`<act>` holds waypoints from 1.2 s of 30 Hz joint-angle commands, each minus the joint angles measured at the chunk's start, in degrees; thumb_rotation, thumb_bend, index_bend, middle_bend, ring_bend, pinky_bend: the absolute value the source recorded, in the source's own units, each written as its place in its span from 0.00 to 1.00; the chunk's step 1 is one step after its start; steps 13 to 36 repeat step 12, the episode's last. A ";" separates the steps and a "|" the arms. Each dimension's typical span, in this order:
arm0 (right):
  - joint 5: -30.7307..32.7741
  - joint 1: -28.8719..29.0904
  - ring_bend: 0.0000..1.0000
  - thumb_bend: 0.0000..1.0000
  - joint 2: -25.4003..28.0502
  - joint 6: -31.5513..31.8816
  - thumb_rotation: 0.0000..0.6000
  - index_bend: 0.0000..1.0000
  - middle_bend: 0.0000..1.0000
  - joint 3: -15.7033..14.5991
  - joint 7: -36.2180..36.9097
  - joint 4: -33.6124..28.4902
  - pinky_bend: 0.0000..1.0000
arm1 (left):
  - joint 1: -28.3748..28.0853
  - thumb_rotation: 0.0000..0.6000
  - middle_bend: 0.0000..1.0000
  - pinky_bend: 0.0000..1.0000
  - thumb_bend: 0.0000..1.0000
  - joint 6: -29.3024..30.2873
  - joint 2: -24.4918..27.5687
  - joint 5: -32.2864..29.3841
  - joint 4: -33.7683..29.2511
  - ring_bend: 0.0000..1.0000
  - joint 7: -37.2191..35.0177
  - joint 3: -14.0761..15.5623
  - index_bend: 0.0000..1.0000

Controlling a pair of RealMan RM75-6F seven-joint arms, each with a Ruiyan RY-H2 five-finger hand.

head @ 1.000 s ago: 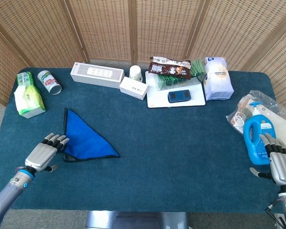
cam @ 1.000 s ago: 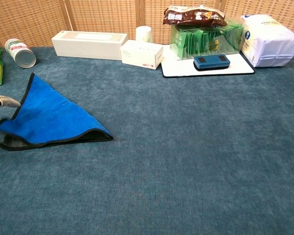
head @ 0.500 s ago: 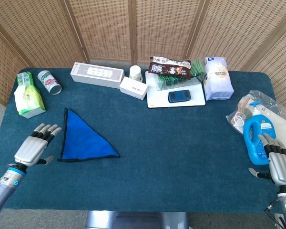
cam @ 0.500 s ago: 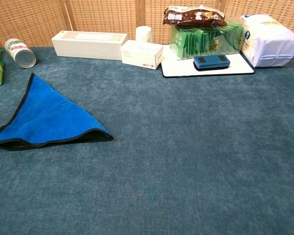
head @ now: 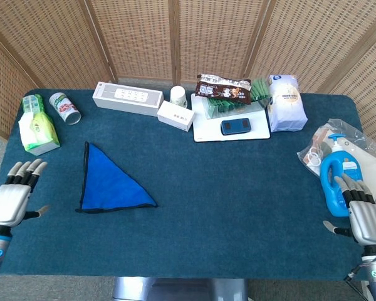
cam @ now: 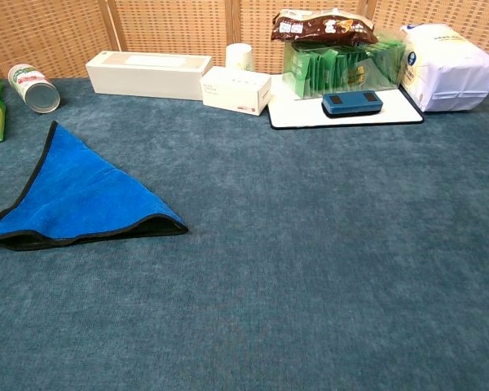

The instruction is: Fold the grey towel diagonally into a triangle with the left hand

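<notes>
The towel (head: 106, 182) lies flat on the table as a folded triangle, its blue side up with a dark edging; the chest view shows the same towel (cam: 77, 197) at the left. My left hand (head: 12, 197) hovers at the table's left edge, well to the left of the towel, fingers spread and holding nothing. My right hand (head: 360, 210) is at the front right corner, fingers apart and empty, just in front of a blue bottle. Neither hand shows in the chest view.
A tissue pack (head: 36, 128) and a can (head: 64, 108) lie at the far left. A long white box (head: 126, 98), small box (head: 175, 115), white cup (head: 178, 95), white tray (head: 207, 130) with snacks and a white bag (head: 285, 101) line the back. Blue bottle (head: 335, 182) lies at right.
My left hand let go of the towel's near corner and drew back to the left, off the cloth. The towel settled flat. The right hand barely shifted.
</notes>
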 commanded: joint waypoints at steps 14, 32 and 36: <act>2.03 -1.66 0.00 0.00 -2.69 5.41 1.00 0.00 0.00 2.39 -2.35 1.16 0.02 | 7.62 1.00 0.00 0.00 0.20 8.09 3.81 1.35 -5.54 0.00 -2.16 1.04 0.00; 2.03 -1.66 0.00 0.00 -2.69 5.41 1.00 0.00 0.00 2.39 -2.35 1.16 0.02 | 7.62 1.00 0.00 0.00 0.20 8.09 3.81 1.35 -5.54 0.00 -2.16 1.04 0.00; 2.03 -1.66 0.00 0.00 -2.69 5.41 1.00 0.00 0.00 2.39 -2.35 1.16 0.02 | 7.62 1.00 0.00 0.00 0.20 8.09 3.81 1.35 -5.54 0.00 -2.16 1.04 0.00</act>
